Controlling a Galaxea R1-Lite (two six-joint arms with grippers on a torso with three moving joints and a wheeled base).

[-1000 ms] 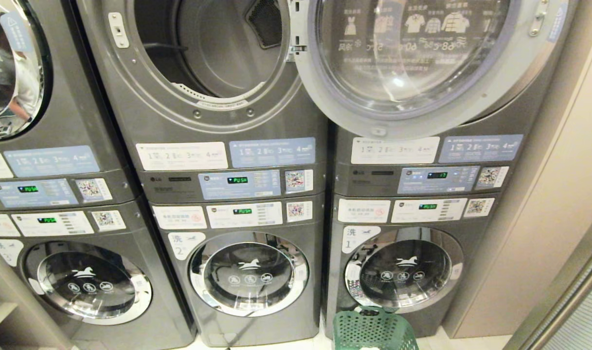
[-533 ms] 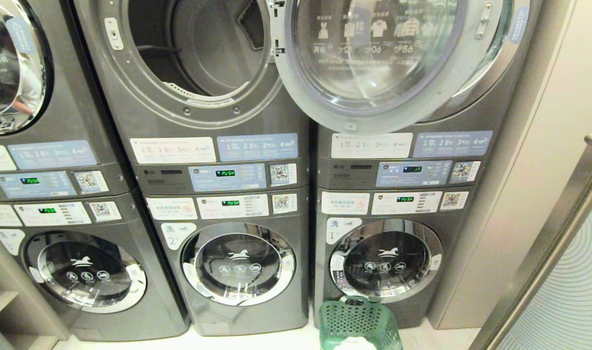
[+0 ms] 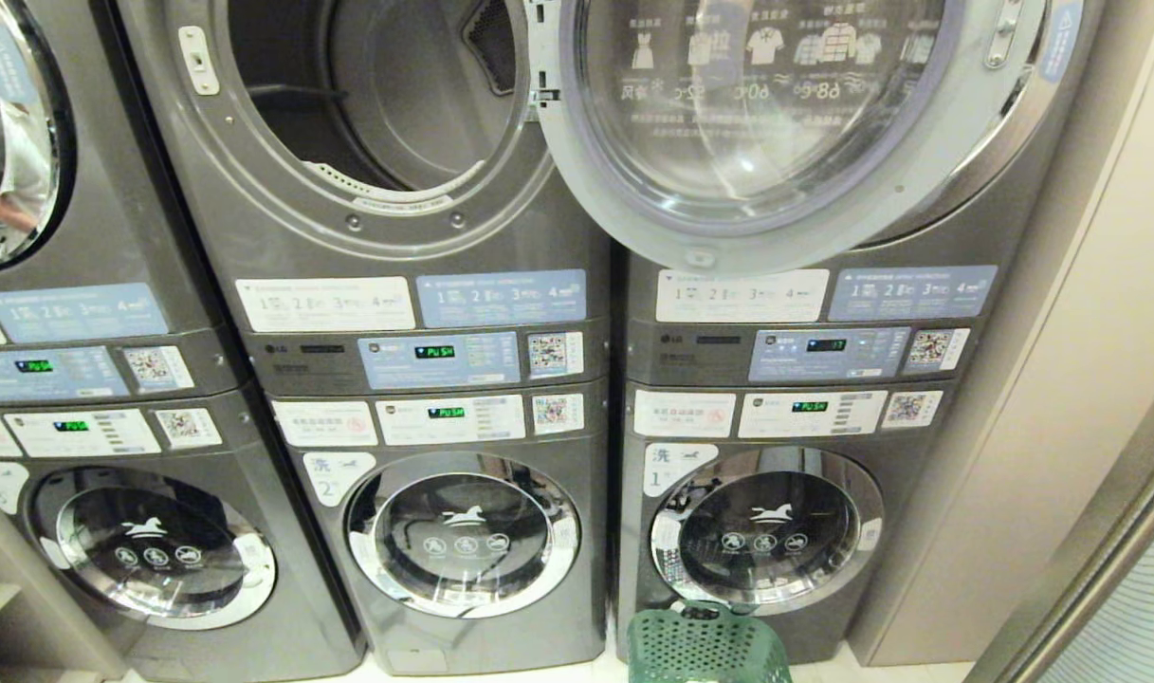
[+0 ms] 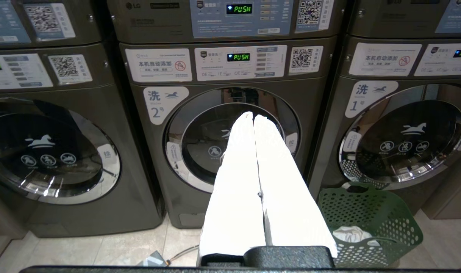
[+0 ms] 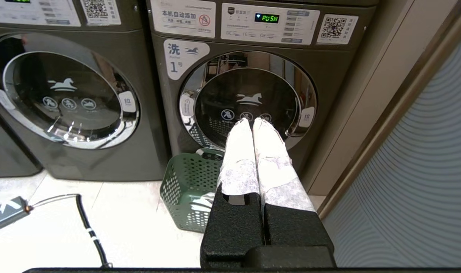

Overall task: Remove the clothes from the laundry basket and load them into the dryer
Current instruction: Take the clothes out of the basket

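The dark green laundry basket (image 3: pixel 709 650) stands on the floor against the right-hand lower washer. White clothes (image 4: pixel 353 235) lie in its bottom. The dryer (image 3: pixel 377 95) is the upper middle machine; its drum is dark and bare, and its round door (image 3: pixel 757 114) is swung open to the right. Neither arm shows in the head view. My left gripper (image 4: pixel 253 115) is shut on nothing and hangs in front of washer 2, left of the basket (image 4: pixel 370 220). My right gripper (image 5: pixel 252 120) is shut and empty, above and beside the basket (image 5: pixel 185 182), facing washer 1.
Three stacks of grey machines fill the wall. A beige wall (image 3: pixel 1060 379) and a metal-framed glass panel (image 3: pixel 1089 569) close off the right. A black cable (image 5: pixel 86 223) and a small grey device (image 5: pixel 7 212) lie on the pale floor at the left.
The whole head view slid left, then back right and down: the camera moved. The machines, the open door and the basket have kept their places.
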